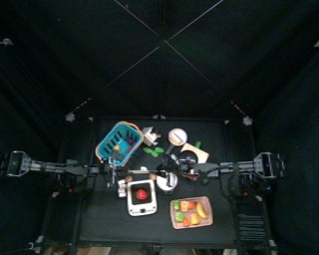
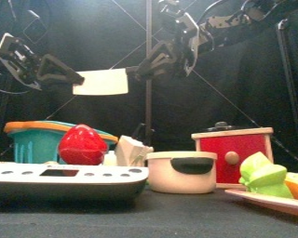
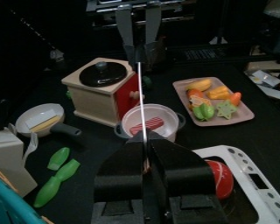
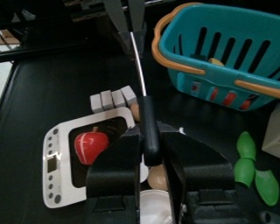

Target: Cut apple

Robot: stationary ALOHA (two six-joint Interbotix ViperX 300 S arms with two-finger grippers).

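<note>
The red apple (image 2: 79, 146) sits on the white toy cooktop at the table's front left; both also show in the top view (image 1: 141, 189) and in the right wrist view (image 4: 94, 144). A thin white knife (image 2: 101, 82) hangs high above the table between both grippers. My left gripper (image 2: 74, 78) is shut on one end of the blade (image 3: 143, 105). My right gripper (image 2: 142, 67) is shut on the other end (image 4: 136, 70). The knife is well above the apple and a little behind it.
A teal basket (image 1: 120, 141) stands at the back left. A red box with a black lid (image 2: 233, 153), a white pot (image 2: 181, 172) and a tray (image 3: 181, 87) of orange and green toy foods fill the right side. Green pieces (image 4: 254, 166) lie near the basket.
</note>
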